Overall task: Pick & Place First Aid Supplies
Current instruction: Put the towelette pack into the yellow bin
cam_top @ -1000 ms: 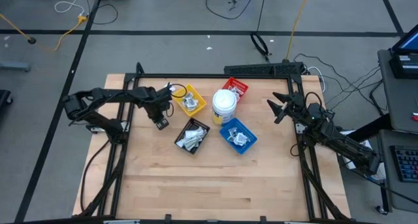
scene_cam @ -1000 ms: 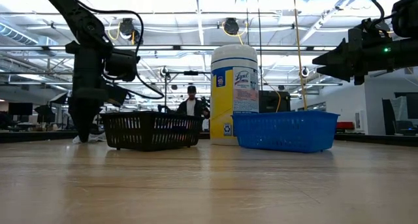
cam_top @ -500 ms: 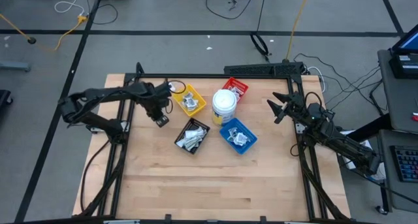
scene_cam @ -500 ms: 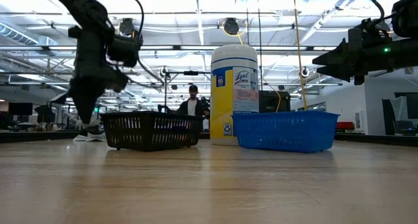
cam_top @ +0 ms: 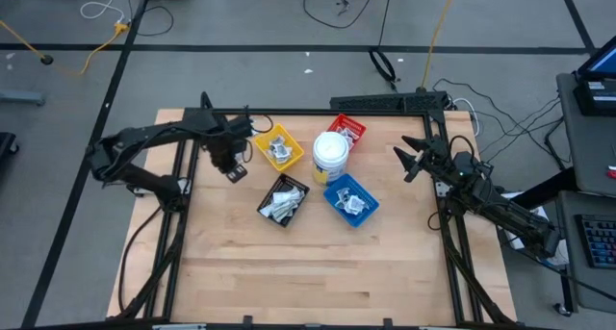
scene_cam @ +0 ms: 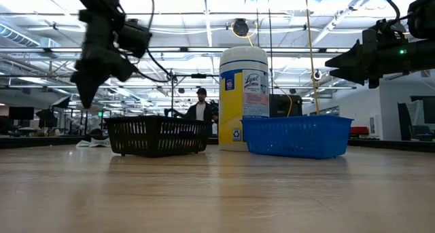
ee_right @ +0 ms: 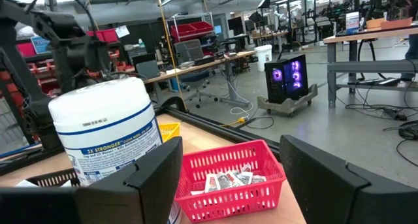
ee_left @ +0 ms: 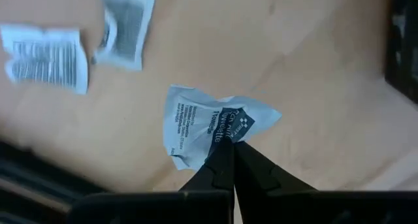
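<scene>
A grey floor [cam_top: 77, 224] strewn with cables [cam_top: 332, 1] surrounds the wooden table [cam_top: 308, 272]; bright ceiling lights [scene_cam: 204, 2] hang overhead.

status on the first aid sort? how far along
Done so far: packets already sit in the yellow tray, red tray, black tray and blue tray. In hand: the left pincer is shut on a white towelette packet, raised above the table by the yellow tray. Left: more packets lie loose on the wood. The right pincer waits open at the right edge.

packet [ee_left: 212, 126] print blurred, corner behind fingers [ee_left: 225, 165]
</scene>
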Robot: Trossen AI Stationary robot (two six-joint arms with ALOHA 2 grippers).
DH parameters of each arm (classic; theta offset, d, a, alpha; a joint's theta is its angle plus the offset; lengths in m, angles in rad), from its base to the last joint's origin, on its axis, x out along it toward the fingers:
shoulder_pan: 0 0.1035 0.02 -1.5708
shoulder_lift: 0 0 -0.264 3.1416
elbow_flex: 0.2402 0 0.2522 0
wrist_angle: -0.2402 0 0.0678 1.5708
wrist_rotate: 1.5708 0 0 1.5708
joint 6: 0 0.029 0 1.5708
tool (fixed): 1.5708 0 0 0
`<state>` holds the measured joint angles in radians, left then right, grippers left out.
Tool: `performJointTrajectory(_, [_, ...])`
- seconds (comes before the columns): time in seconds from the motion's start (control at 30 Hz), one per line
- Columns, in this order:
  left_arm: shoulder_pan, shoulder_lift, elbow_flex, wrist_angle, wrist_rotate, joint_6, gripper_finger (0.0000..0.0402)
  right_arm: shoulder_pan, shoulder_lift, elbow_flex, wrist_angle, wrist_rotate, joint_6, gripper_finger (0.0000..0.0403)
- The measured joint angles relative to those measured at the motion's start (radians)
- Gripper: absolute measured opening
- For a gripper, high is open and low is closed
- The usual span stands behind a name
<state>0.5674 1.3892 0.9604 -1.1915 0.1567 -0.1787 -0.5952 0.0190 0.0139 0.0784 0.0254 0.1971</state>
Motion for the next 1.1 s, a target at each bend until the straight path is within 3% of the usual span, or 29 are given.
performJointTrajectory(0.43, [0.009, 0.342, 0.37, -0.086, 0.0, 0.043, 0.0, 0.0, 0.0, 0.0, 0.0, 0.0, 0.0, 0.0254])
performJointTrajectory(0.8, [0.008, 0.511, 0.696, -0.177, 0.001, 0.042, 0.0, 0.0, 0.0, 0.0, 0.0, 0.0, 0.0, 0.0254])
performJointTrajectory(0.93, [0.008, 0.54, 0.768, -0.193, 0.001, 0.038, 0.0, 0.0, 0.0, 0.0, 0.0, 0.0, 0.0, 0.0254])
performJointTrajectory(1.1, [0.006, 0.584, 0.749, -0.136, -0.014, 0.019, 0.0, 0.0, 0.0, 0.0, 0.0, 0.0, 0.0, 0.0254])
